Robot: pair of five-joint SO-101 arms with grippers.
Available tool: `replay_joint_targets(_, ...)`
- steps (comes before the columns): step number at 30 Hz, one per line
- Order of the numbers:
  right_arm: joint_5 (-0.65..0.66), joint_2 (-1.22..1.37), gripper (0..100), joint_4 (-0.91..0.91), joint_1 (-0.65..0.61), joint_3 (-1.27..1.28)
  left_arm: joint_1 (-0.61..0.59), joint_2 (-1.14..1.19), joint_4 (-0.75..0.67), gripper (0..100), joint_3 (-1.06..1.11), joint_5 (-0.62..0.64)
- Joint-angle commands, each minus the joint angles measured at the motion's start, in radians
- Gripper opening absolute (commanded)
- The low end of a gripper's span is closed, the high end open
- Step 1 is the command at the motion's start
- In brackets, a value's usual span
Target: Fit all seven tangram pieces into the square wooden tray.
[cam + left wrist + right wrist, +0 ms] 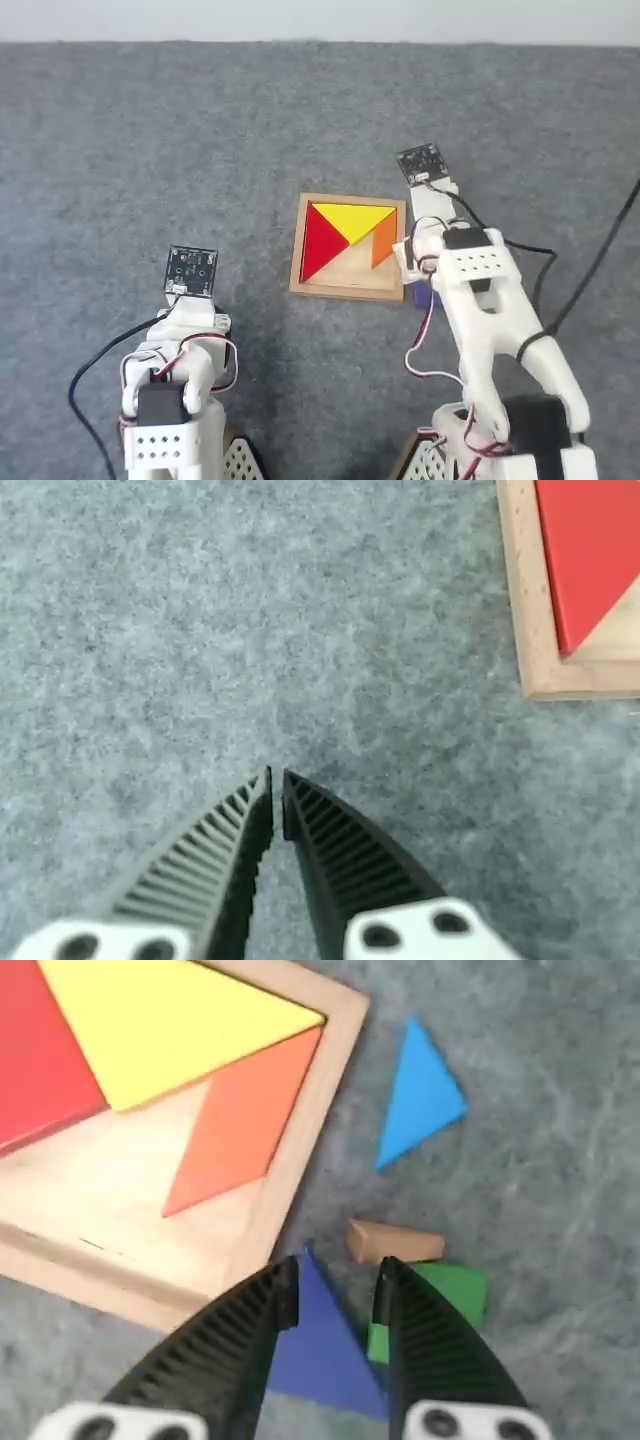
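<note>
**Three pieces in, four on the mat**

The tray (340,288) sits in the middle of the grey mat (150,130), between the two arms and nearer the right one. Three pieces lie flat inside it. The red triangle (318,245) lies along the side facing the left arm. The yellow triangle (355,218) lies along the far side, and the orange piece (384,242) against the side by the right arm. The rest of the tray floor is bare wood.

The right gripper (337,1285) hangs just outside the tray's near corner on its own side. Its jaws are a little apart and have hold of nothing that I can make out. Beneath the gap lies the dark blue triangle (320,1350), flat on the mat, its tip close to the tray rim (298,1165). The green piece (445,1295) is just beside it, partly hidden behind one finger. The tan piece (395,1242) sits against the green one, looking tipped up rather than flat. The light blue triangle (420,1095) lies apart from these, farther along the same side of the tray, close to the rim but not touching it.

The left gripper (277,780) hovers over bare mat, well short of the tray (520,600). Its jaws are all but closed, with only a sliver of gap, and they grip nothing.
</note>
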Motion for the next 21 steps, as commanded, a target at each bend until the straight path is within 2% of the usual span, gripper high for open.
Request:
replay_joint_targets(1, -0.009, -0.051, 13.7, -0.059, -0.001, -0.035, 0.002, -0.017, 0.003, 2, -0.012, 0.000)
replay_joint_targets(5, -0.097, -0.001, 13.7, -0.070, 0.001, -0.163, 0.002, -0.017, 0.003, 2, -0.012, 0.000)
replay_joint_targets(10, -0.083, 0.180, 13.7, -0.022, 0.004, -0.290, 0.002, -0.017, 0.003, 2, -0.012, 0.000)
replay_joint_targets(15, -0.028, 0.285, 13.3, -0.001, 0.001, -0.270, 0.002, -0.017, 0.003, 2, -0.012, 0.000)
replay_joint_targets(21, -0.028, 0.225, 13.3, 0.048, 0.005, -0.155, 0.002, -0.017, 0.003, 2, -0.012, 0.000)
